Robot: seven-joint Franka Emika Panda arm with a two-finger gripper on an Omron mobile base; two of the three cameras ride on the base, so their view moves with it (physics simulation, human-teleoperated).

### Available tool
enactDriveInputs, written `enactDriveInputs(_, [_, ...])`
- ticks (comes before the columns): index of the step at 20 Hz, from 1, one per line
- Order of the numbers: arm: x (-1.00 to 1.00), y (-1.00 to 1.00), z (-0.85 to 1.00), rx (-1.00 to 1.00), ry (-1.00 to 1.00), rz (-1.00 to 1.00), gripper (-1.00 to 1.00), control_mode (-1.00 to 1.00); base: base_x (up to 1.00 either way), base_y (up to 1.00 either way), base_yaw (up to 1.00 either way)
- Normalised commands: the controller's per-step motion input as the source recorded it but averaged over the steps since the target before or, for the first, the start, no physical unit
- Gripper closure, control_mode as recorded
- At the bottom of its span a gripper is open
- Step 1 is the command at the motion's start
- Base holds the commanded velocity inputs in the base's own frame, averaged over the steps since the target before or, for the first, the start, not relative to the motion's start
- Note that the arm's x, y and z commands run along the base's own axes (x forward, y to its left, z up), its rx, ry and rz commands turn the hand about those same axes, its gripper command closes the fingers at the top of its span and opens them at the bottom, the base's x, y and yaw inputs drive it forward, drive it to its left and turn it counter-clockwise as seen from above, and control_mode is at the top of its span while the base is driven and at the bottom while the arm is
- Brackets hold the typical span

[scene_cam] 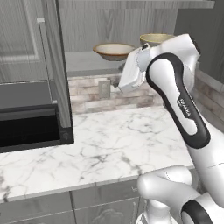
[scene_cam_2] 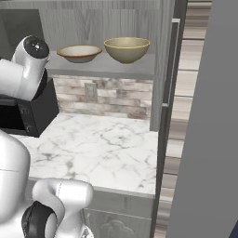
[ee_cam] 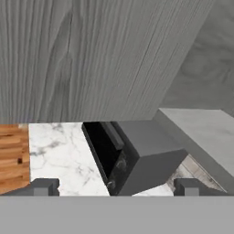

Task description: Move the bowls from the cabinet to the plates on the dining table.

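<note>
- Two bowls on the cabinet shelf [scene_cam_2: 100,69], side by side above the marble counter [scene_cam_2: 102,148]; shallow bowl [scene_cam_2: 79,52] on the left, deeper bowl [scene_cam_2: 127,49] on the right, just apart
- Judged rigid ceramic, light, glazed and slippery, chips if knocked; take the rim, one finger inside, one outside
- Pincer [ee_cam: 116,187] spread wide, empty; aimed at a dark appliance [ee_cam: 137,155], not at the bowls

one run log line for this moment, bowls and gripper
bowls: two on cabinet shelf, untouched | gripper: open, holding nothing, pointed at microwave on counter | stage: no bowl grasped yet
</note>
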Motion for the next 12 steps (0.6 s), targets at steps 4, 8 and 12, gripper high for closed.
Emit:
enactDriveInputs(4, [0.0,-0.34,0.0,-0.04,0.0,-0.24,-1.0,-1.0,0.0,0.0,0.0])
enactDriveInputs(8, [0.01,-0.28,0.0,-0.06,0.03,-0.25,-1.0,-1.0,0.0,0.0,0.0])
enactDriveInputs(12, [0.06,-0.28,0.0,-0.08,0.03,-0.24,-1.0,-1.0,0.0,0.0,0.0])
